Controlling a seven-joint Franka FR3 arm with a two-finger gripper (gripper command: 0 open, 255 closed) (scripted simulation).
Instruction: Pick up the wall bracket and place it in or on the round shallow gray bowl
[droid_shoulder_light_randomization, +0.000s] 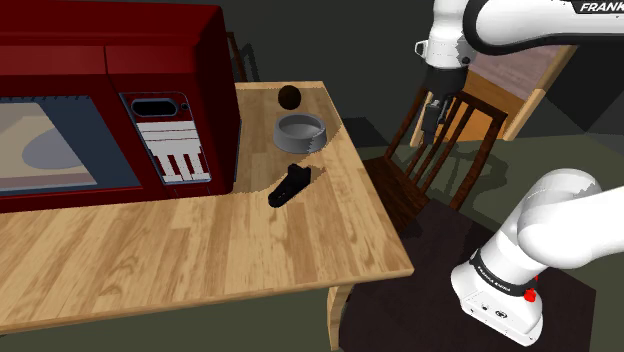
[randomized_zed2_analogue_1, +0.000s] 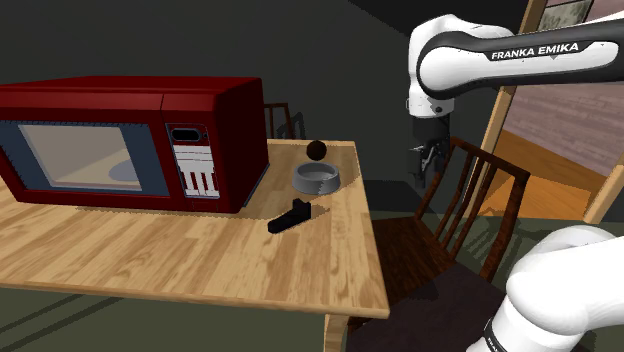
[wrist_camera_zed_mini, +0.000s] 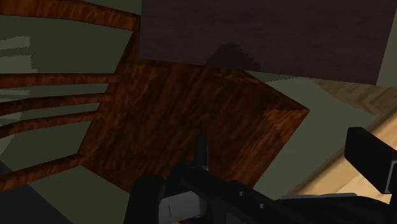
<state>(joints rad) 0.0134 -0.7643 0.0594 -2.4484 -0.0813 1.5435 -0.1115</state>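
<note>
The arm (droid_shoulder_light_randomization: 545, 215) rises white from its stand at the shoulder view's lower right, bends high and runs along the top edge. Its wrist then turns straight down. The gripper (droid_shoulder_light_randomization: 431, 128) hangs off the table's side, over a chair (randomized_zed2_analogue_1: 455, 225). The claw is open.

The bracket (droid_shoulder_light_randomization: 290, 185) lies flat on the table (droid_shoulder_light_randomization: 200, 250), near the microwave's front corner and well apart from the gripper. It is black, long and blocky. One end seems stepped up, though it is too dark to be sure. The bowl (droid_shoulder_light_randomization: 300, 131) stands close beyond it, not touching. It is gray, round and shallow, with a low upright wall. A dark brown ball (droid_shoulder_light_randomization: 289, 97) sits just behind the bowl.

The table is pale planked wood with visible grain. The chair is dark reddish wood with a slatted back, and its grainy seat shows below the hand in the wrist view. The microwave (randomized_zed2_analogue_1: 110, 140) is a glossy red box with a window and a white button panel.
</note>
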